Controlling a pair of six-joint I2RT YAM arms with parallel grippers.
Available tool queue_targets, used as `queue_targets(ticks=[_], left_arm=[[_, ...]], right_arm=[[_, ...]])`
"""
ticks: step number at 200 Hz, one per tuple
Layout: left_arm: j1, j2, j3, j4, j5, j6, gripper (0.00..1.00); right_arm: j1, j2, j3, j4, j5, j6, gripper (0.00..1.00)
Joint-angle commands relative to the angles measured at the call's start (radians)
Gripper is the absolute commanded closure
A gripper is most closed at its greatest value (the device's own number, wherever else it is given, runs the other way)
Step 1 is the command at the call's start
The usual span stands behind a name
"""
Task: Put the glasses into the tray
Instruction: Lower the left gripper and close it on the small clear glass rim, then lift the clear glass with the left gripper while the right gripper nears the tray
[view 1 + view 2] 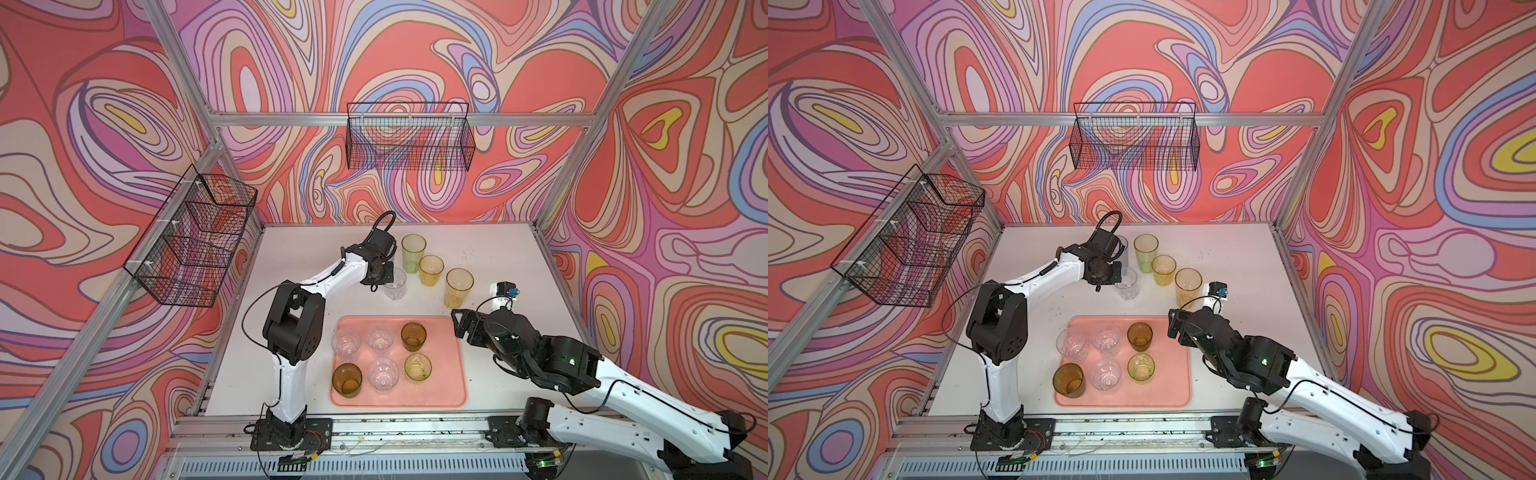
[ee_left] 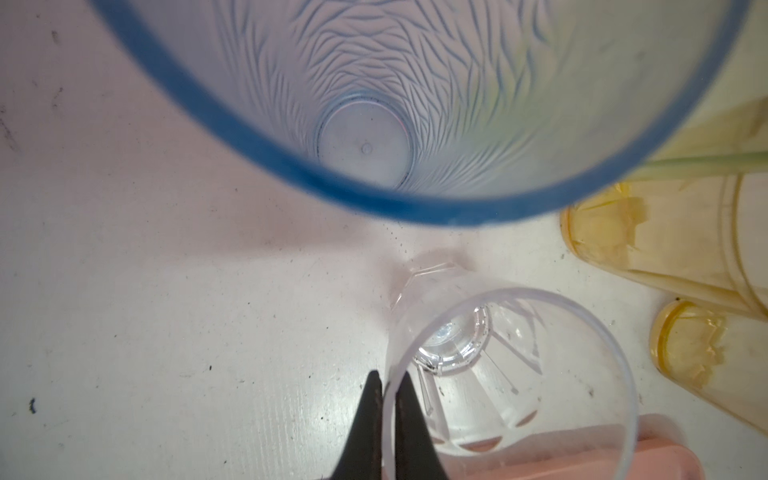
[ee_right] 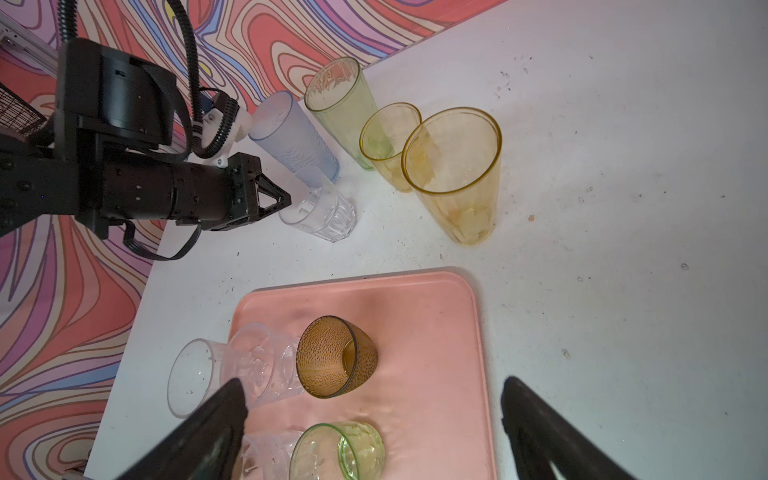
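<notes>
- The left gripper (image 2: pixel 388 384) is pressing its jaws together on the rim of a clear glass (image 2: pixel 498 374), with one finger inside the wall and one outside.
- That clear glass is standing on the white table (image 1: pixel 498 249), just past the tray's far edge and outside the tray.
- A blue glass (image 2: pixel 374 104) is standing close behind the left gripper.
- To its right, a yellow-green glass (image 1: pixel 413 252), a small yellow glass (image 1: pixel 431 270) and a tall yellow glass (image 1: pixel 459 286) are lining up side by side, slanting toward the right gripper. All of them are on the table, not in the tray.
- The right gripper (image 3: pixel 372 381) is holding its jaws spread wide with nothing between them, hovering by the far right corner of the pink tray (image 3: pixel 436 332).
- The tray is lying on the near middle of the table between the two arms.
- It is carrying six glasses in two rows: three more clear glasses (image 1: pixel 345 344) (image 1: pixel 380 337) (image 1: pixel 383 374), a brown glass (image 1: pixel 413 336), a second brown glass (image 1: pixel 346 379) and a green glass (image 1: pixel 417 367).
- Two black wire baskets (image 1: pixel 409 137) (image 1: pixel 191 237) are hanging on the patterned walls, well above the table.
</notes>
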State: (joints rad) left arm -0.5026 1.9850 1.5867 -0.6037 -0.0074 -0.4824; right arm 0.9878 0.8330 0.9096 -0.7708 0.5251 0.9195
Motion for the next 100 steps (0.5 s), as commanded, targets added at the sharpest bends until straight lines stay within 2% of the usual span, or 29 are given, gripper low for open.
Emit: queue_targets(ticks=[1, 56, 100], left_arm=[[0.001, -0.063, -0.021, 0.001, -0.002, -0.005, 1.0], [0.001, -0.14, -0.098, 0.046, 0.007, -0.013, 1.0], [0.001, -0.215, -0.179, 0.091, 0.02, -0.016, 1.0]], right_arm=[[-0.003, 0.009, 0.002, 0.003, 0.015, -0.014, 0.01], [-0.002, 0.022, -0.017, 0.024, -0.003, -0.01, 0.02], [-0.003, -0.006, -0.089, 0.2, -0.105, -0.039, 0.01]])
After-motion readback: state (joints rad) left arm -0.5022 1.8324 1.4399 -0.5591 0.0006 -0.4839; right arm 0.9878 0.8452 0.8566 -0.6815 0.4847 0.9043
